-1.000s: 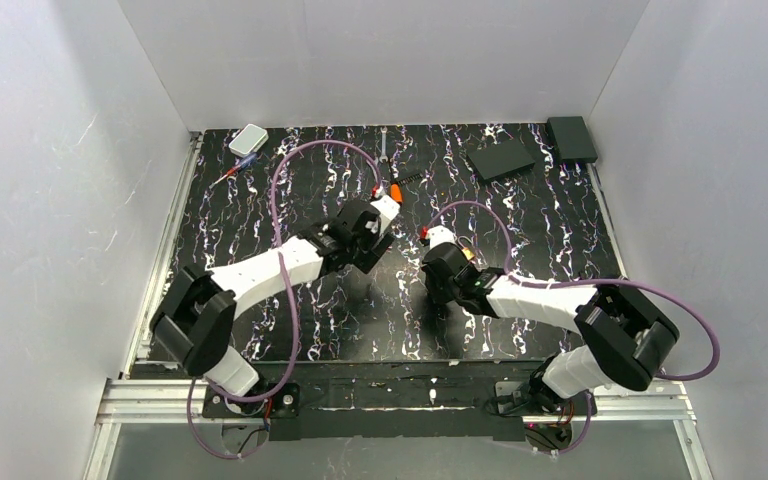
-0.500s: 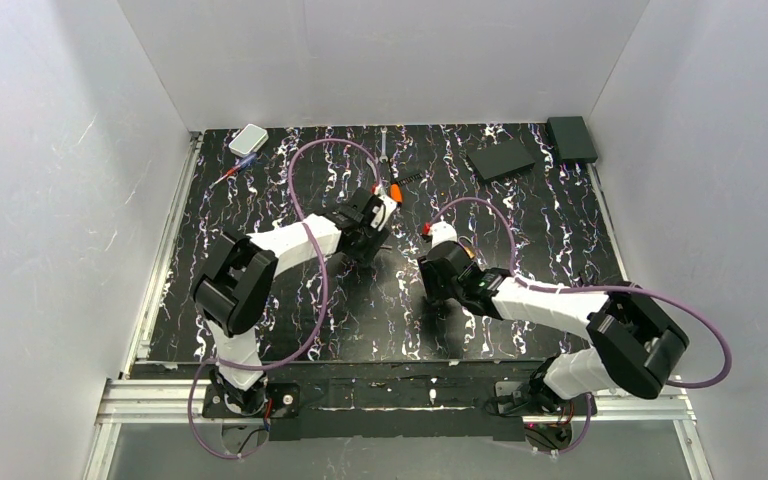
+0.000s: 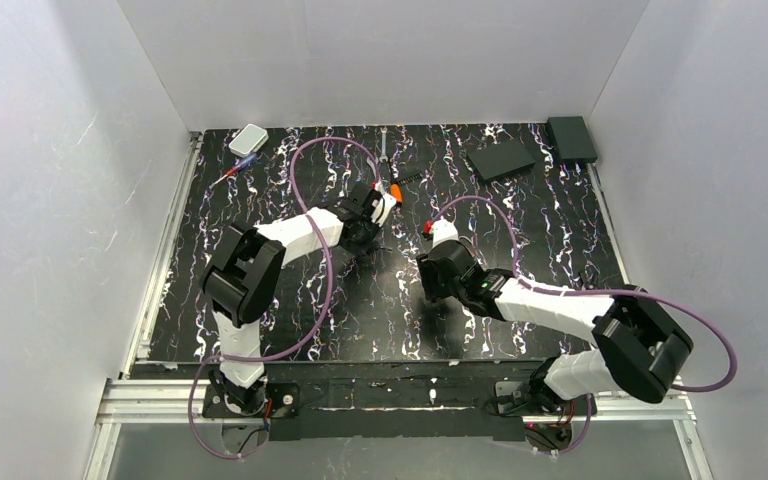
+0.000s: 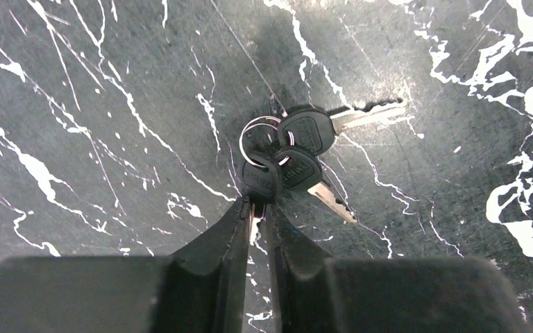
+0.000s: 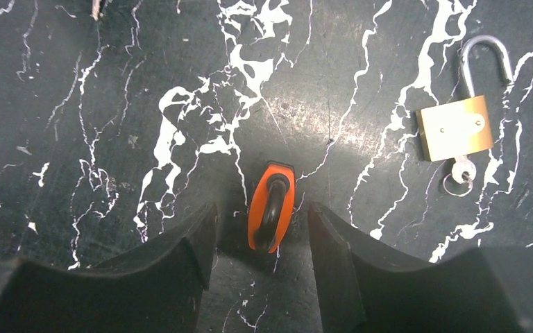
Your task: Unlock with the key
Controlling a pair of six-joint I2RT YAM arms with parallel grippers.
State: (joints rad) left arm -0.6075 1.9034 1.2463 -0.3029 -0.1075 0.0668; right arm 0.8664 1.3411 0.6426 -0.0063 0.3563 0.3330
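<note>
One key (image 4: 260, 184) of three sits pinched in left jaws.

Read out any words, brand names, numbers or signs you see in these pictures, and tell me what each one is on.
No text here can be read.
Dark heads of the keys: faint raised marks, too blurred to read.
Brass padlock: no lettering shows on the face in view.
Orange padlock: no lettering shows.
Things at the far edge in the top view: too small to tell.
</note>
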